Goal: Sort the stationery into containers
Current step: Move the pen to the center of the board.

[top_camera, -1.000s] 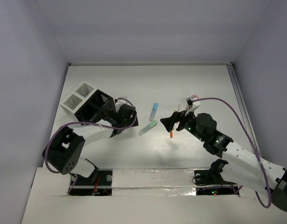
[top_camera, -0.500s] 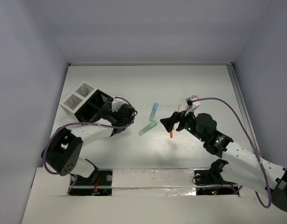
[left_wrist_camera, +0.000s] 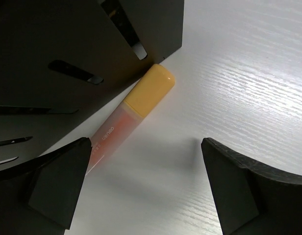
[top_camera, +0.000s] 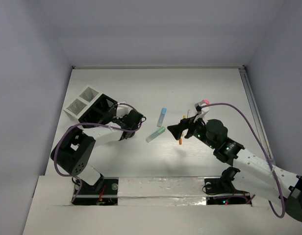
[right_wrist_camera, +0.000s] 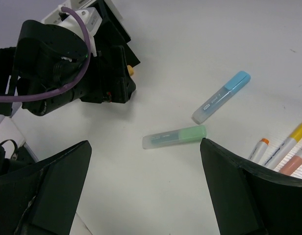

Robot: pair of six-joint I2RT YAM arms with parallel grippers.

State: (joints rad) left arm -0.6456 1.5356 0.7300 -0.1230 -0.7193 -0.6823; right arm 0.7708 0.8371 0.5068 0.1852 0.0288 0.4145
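Note:
An orange-capped marker (left_wrist_camera: 141,100) lies on the table against the foot of the black slotted organiser (left_wrist_camera: 67,58). My left gripper (left_wrist_camera: 146,186) is open and empty, with the marker's clear end beside its left finger (left_wrist_camera: 53,186). In the top view the left gripper (top_camera: 124,128) sits at the organiser's (top_camera: 99,111) right side. My right gripper (right_wrist_camera: 146,191) is open and empty, held above the table just short of a green marker (right_wrist_camera: 174,136). A blue marker (right_wrist_camera: 221,96) lies beyond it. The top view shows the right gripper (top_camera: 174,129), green marker (top_camera: 155,134) and blue marker (top_camera: 162,117).
Two white mesh cups (top_camera: 82,100) stand behind the organiser at the left. Thin white pens with yellow (right_wrist_camera: 293,139) and orange (right_wrist_camera: 259,149) ends and a pinkish marker (right_wrist_camera: 294,164) lie beneath the right gripper. The left arm (right_wrist_camera: 58,63) fills the right wrist view's upper left.
The left wrist has shifted slightly left and closer to the organiser. The right gripper has edged a little left. The markers have not moved.

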